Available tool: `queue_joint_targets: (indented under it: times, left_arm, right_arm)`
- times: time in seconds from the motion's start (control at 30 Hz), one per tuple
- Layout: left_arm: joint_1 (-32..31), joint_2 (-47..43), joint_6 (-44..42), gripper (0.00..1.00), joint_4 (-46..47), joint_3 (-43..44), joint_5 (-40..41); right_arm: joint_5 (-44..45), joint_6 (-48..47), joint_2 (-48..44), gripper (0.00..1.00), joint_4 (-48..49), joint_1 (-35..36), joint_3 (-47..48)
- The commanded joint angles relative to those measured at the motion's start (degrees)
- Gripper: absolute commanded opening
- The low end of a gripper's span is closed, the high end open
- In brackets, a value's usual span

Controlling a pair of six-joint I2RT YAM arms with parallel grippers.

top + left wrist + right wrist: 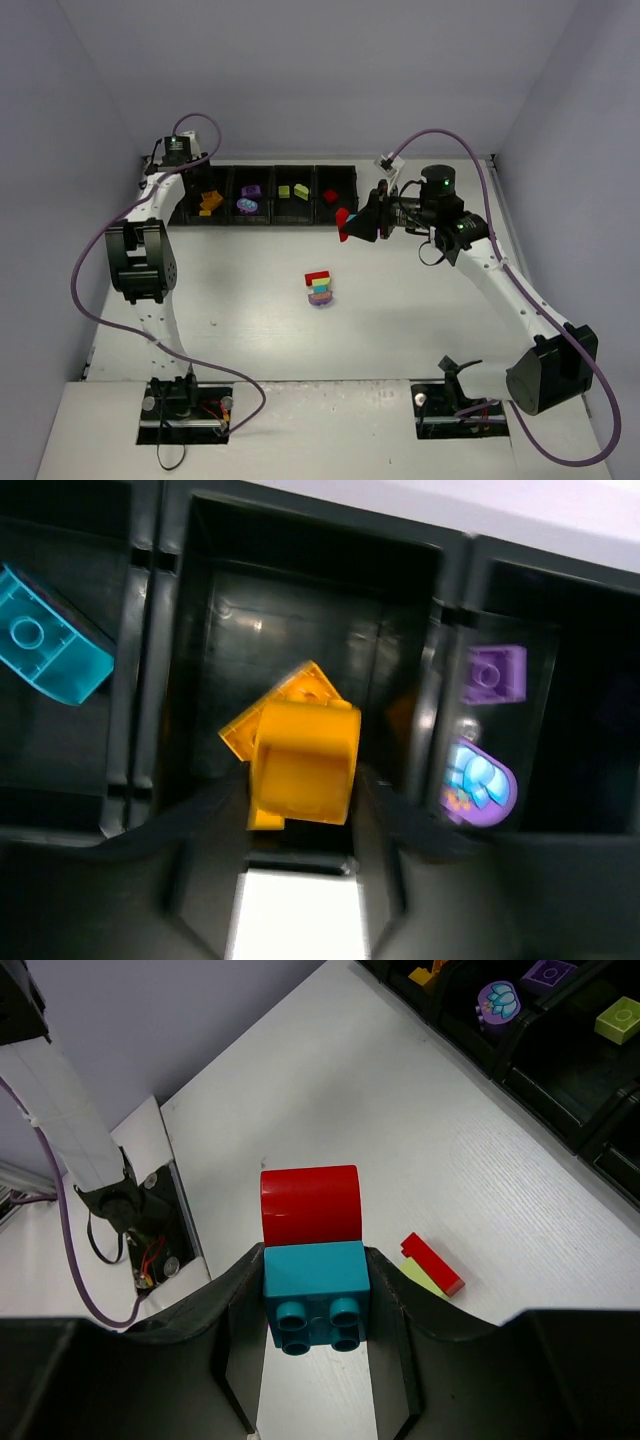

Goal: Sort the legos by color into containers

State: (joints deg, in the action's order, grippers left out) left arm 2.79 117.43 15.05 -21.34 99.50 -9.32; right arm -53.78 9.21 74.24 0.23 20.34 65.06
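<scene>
My left gripper (203,196) hangs over the second bin from the left in the row of black containers (270,170). In the left wrist view it (303,780) is letting go of an orange brick (303,760), with another orange brick (300,685) lying in the bin below. My right gripper (352,226) is in the air near the row's right end. It (315,1290) is shut on a teal brick (315,1285) with a red rounded brick (309,1203) stuck to it. A stack of bricks (320,288) stands mid-table, and its red and lime parts show in the right wrist view (432,1265).
The bins hold a teal brick (50,650), purple pieces (249,198), lime bricks (293,190) and a red brick (330,196). Grey walls close in the table on three sides. The arm bases (185,400) sit at the near edge.
</scene>
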Motion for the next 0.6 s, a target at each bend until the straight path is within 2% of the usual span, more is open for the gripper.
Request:
queue_joint_targets:
  times: [0.0, 0.03, 0.07, 0.17, 0.27, 0.3, 0.4, 0.43, 0.47, 0.57]
  left_arm:
    - [0.7, -0.9, 1.7, 0.43, 0.5, 6.2, 2.8]
    - [0.7, -0.5, 1.2, 0.46, 0.4, 6.8, 2.4]
    - [0.7, -0.3, 1.0, 0.55, 0.5, 7.3, 1.6]
    - [0.7, -1.3, -0.5, 0.64, 1.0, 7.5, -2.4]
    - [0.6, -4.9, -1.7, 0.66, 1.9, 4.5, -7.4]
    - [0.6, -6.1, -2.0, 0.66, 2.4, 2.2, -11.7]
    - [0.0, -12.3, -2.2, 0.66, 3.8, -1.8, -18.3]
    - [-0.3, -14.1, -1.8, 0.68, 5.5, -5.2, -22.0]
    - [-0.8, -17.4, -1.5, 0.79, 6.6, -6.8, -24.1]
    - [-4.1, -23.1, -1.1, 0.79, 8.7, -12.2, -32.2]
  right_arm:
    - [0.2, 0.9, -2.0, 0.00, 4.3, 0.3, 0.0]
    - [0.3, 0.8, -1.9, 0.00, 4.2, 0.3, -0.1]
    - [0.2, 0.8, -1.9, 0.00, 4.2, 0.3, -0.1]
    - [-0.4, 0.4, -1.1, 0.00, 4.2, 0.4, 0.2]
    - [-2.1, -0.2, 0.0, 0.00, 4.3, 0.6, 0.9]
    - [-2.5, -0.3, 0.6, 0.00, 4.3, 0.8, 1.1]
    - [-4.1, -1.0, 1.7, 0.00, 4.3, 1.2, 2.3]
    - [-4.5, -1.0, 2.0, 0.00, 4.3, 1.4, 2.5]
    - [-5.2, -1.3, 2.4, 0.00, 4.3, 1.5, 3.1]
    - [-6.3, -1.6, 4.0, 0.00, 4.3, 1.8, 4.1]
